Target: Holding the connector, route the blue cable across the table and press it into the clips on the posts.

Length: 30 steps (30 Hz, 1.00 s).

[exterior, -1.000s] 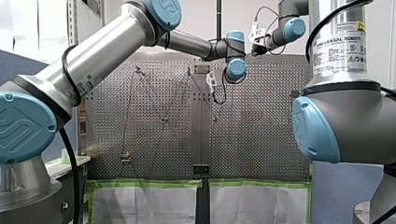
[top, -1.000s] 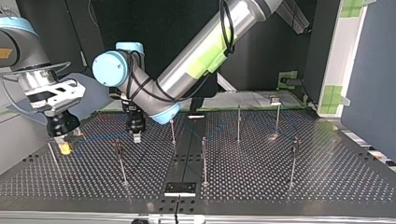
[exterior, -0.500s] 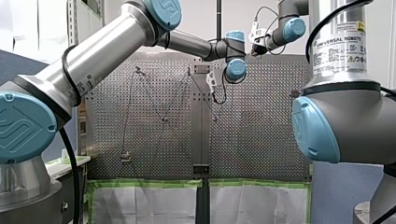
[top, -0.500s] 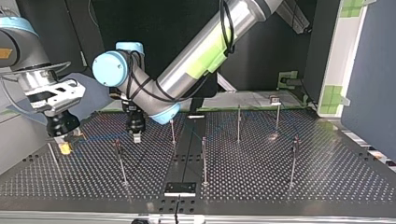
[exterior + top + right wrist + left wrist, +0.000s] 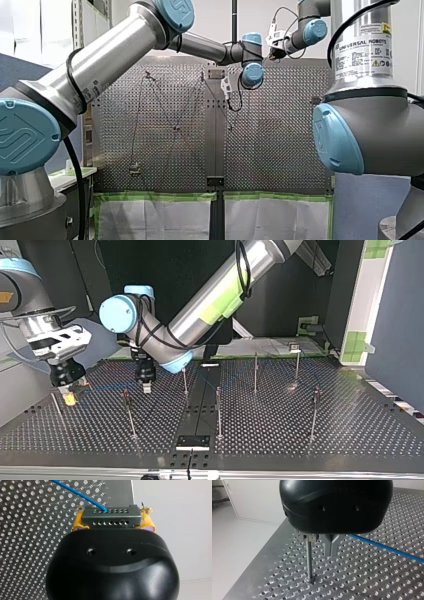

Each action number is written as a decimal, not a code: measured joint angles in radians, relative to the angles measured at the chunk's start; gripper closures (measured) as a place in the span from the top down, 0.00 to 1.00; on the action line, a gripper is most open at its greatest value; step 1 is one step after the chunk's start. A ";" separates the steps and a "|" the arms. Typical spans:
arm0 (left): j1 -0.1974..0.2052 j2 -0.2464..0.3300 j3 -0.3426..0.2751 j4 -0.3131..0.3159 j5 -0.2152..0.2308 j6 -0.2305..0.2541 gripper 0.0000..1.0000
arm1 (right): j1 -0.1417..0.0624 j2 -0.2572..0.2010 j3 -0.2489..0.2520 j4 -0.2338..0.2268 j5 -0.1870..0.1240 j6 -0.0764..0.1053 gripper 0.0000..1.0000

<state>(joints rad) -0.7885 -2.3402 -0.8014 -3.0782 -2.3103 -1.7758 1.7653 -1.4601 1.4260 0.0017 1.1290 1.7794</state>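
Note:
My right gripper (image 5: 112, 521) is shut on the grey connector (image 5: 110, 517), its yellow pads clamped on both ends. The blue cable (image 5: 75, 492) leaves the connector over the perforated plate. In the top view my right gripper (image 5: 69, 392) hangs low at the left, and the cable (image 5: 107, 388) runs faintly from it towards my left gripper (image 5: 146, 386). In the left wrist view my left gripper (image 5: 332, 546) is shut, its metal fingers together just above the table beside a thin post with a clip (image 5: 309, 555). The cable (image 5: 387, 550) passes behind the fingers; contact cannot be told.
Several thin posts stand on the perforated table (image 5: 350, 440), among them ones at the top view's middle (image 5: 218, 412) and right (image 5: 314, 412). A small black block (image 5: 192, 441) sits at the table's near edge. The table's edge (image 5: 262, 562) lies close beside my left gripper.

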 joint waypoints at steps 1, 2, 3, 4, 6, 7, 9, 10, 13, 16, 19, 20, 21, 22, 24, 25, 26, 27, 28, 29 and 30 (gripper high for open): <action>0.001 0.000 0.000 0.000 0.000 0.000 0.00 | 0.000 0.000 0.000 0.000 0.000 0.000 0.00; 0.002 0.000 0.000 0.000 0.001 0.000 0.00 | 0.000 0.000 0.000 0.000 0.000 0.000 0.00; 0.003 0.000 0.000 0.000 0.001 0.000 0.00 | 0.001 0.000 0.000 0.000 0.000 0.000 0.00; 0.004 0.000 0.000 0.000 0.001 0.000 0.00 | 0.001 0.000 0.000 0.000 0.000 0.000 0.00; -0.007 0.000 0.000 -0.001 -0.001 0.000 0.00 | 0.001 -0.001 0.000 -0.001 0.001 0.000 0.00; -0.011 -0.001 0.000 0.000 -0.003 0.000 0.00 | -0.003 -0.001 -0.001 0.000 0.001 0.000 0.00; -0.010 -0.001 0.000 0.001 -0.002 0.000 0.00 | -0.007 0.000 0.000 0.000 0.000 0.000 0.00; -0.009 0.000 0.000 0.001 -0.002 0.001 0.00 | -0.008 0.000 0.000 0.000 0.000 0.000 0.00; -0.009 0.000 0.001 0.001 -0.002 0.001 0.00 | -0.008 0.000 0.000 0.000 0.000 0.000 0.00; -0.009 0.000 0.001 0.001 -0.002 0.001 0.00 | -0.008 -0.001 0.000 0.000 0.000 0.000 0.00; -0.009 0.000 0.001 0.001 -0.002 0.001 0.00 | -0.008 -0.001 0.000 0.000 0.000 0.000 0.00; -0.009 0.000 0.001 0.001 -0.002 0.001 0.00 | -0.007 -0.001 0.000 0.000 0.000 0.000 0.00; -0.009 0.000 0.001 0.001 -0.002 0.001 0.00 | -0.008 -0.001 0.000 0.000 0.000 0.000 0.00; -0.009 0.000 0.001 0.001 -0.002 0.001 0.00 | -0.007 -0.001 0.000 0.000 0.000 0.000 0.00; -0.009 0.000 0.001 0.001 -0.002 0.001 0.00 | -0.007 -0.001 0.000 0.000 0.000 0.000 0.00; -0.009 0.000 0.001 0.001 -0.002 0.001 0.00 | -0.007 -0.001 0.000 0.000 0.000 0.000 0.00; -0.009 0.000 0.001 0.001 -0.002 0.001 0.00 | -0.007 -0.001 0.000 0.000 0.000 0.000 0.00; -0.009 0.000 0.001 0.001 -0.002 0.001 0.00 | -0.008 -0.001 0.000 0.000 0.000 0.000 0.00; -0.009 0.000 0.001 0.001 -0.002 0.001 0.00 | -0.007 -0.001 0.000 0.000 0.000 0.000 0.00; -0.009 0.000 0.001 0.001 -0.002 0.001 0.00 | -0.007 -0.001 0.000 0.000 0.000 0.000 0.00; -0.009 0.000 0.001 0.001 -0.002 0.001 0.00 | -0.007 -0.001 0.000 0.000 0.000 0.000 0.00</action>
<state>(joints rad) -0.7975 -2.3402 -0.8004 -3.0775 -2.3124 -1.7752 1.7578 -1.4613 1.4259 0.0017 1.1291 1.7793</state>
